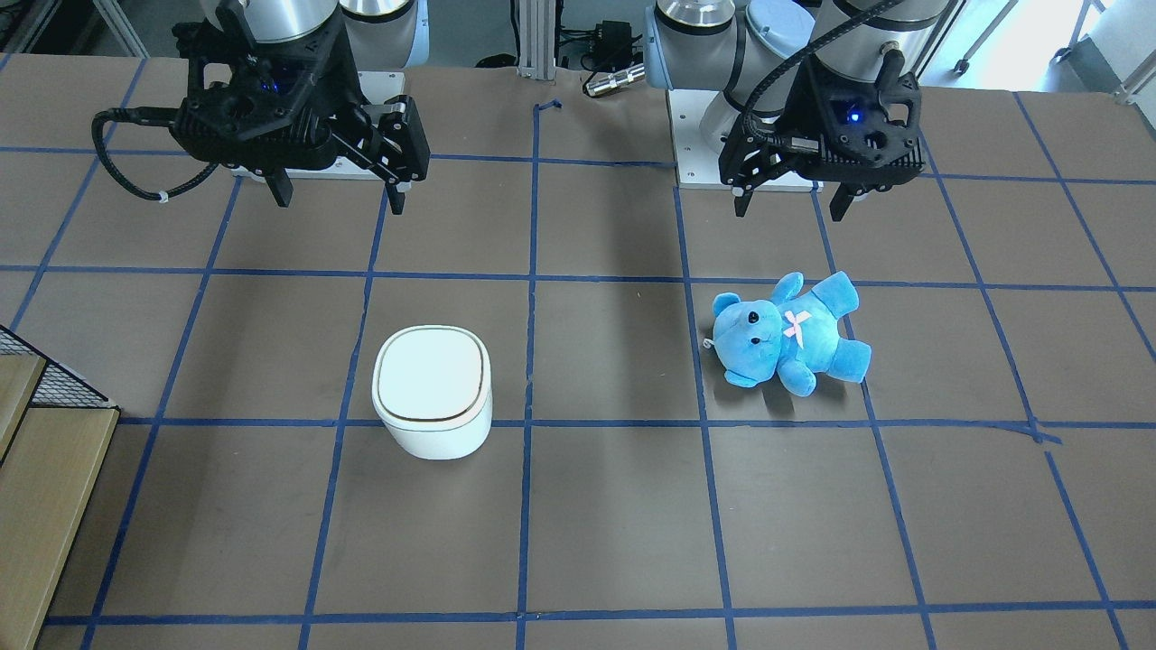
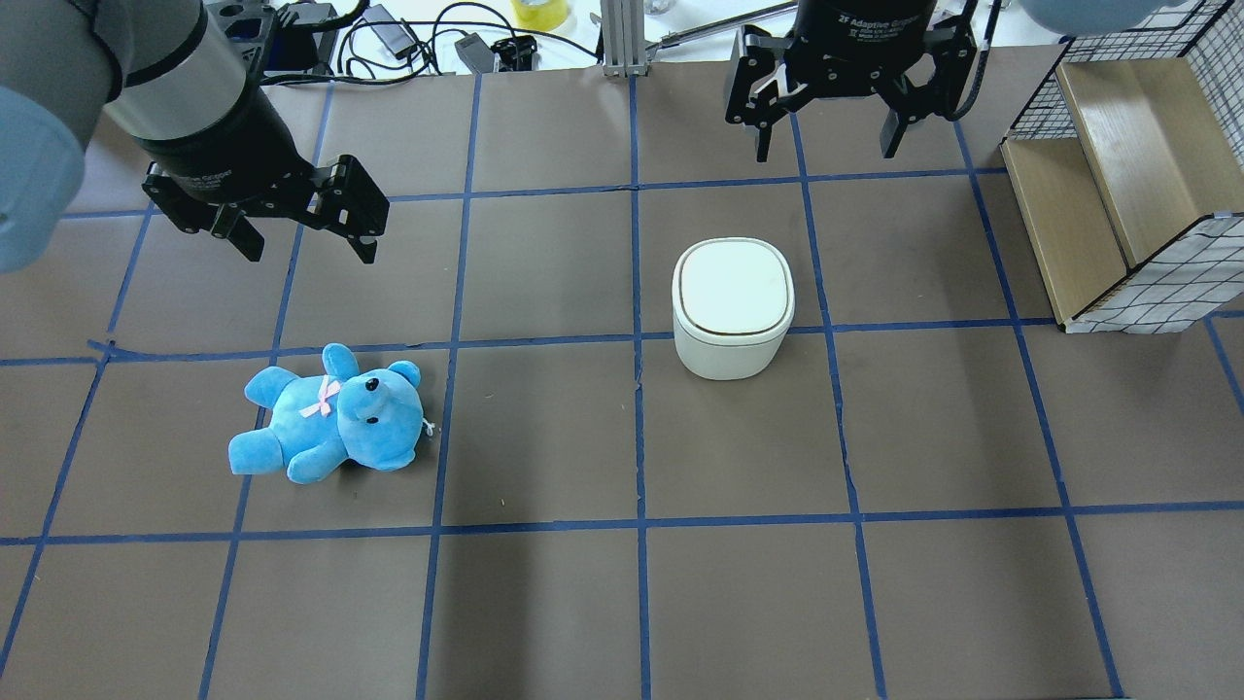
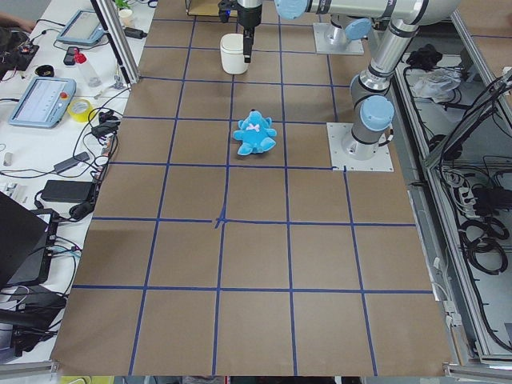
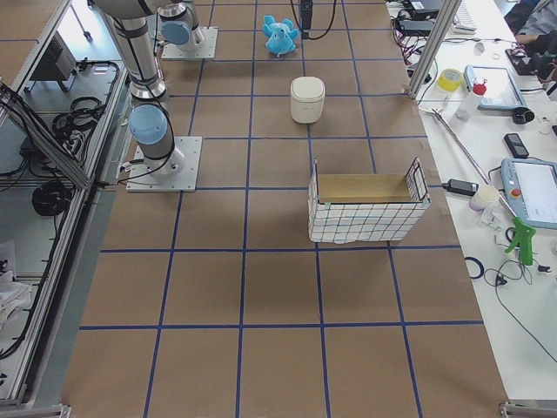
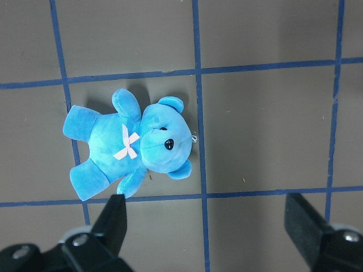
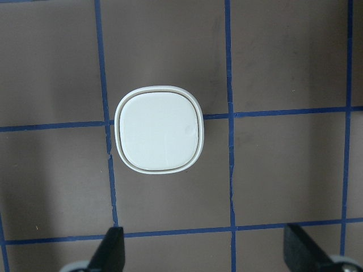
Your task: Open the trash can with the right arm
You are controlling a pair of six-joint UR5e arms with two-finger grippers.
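Note:
The white trash can [image 2: 734, 306] stands on the table right of centre with its flat lid shut; it also shows in the front view [image 1: 433, 393] and from straight above in the right wrist view [image 6: 159, 129]. My right gripper [image 2: 826, 154] hangs open and empty above the table behind the can, apart from it; in the front view [image 1: 339, 204] its looping black cable trails to the side. My left gripper [image 2: 311, 256] is open and empty, above and behind a blue teddy bear [image 2: 330, 413].
The blue teddy bear [image 1: 786, 334] lies on its back on the left half of the table. A wire-mesh basket with a wooden box [image 2: 1118, 175] stands at the far right. Cables and tape lie beyond the table's back edge [image 2: 437, 39].

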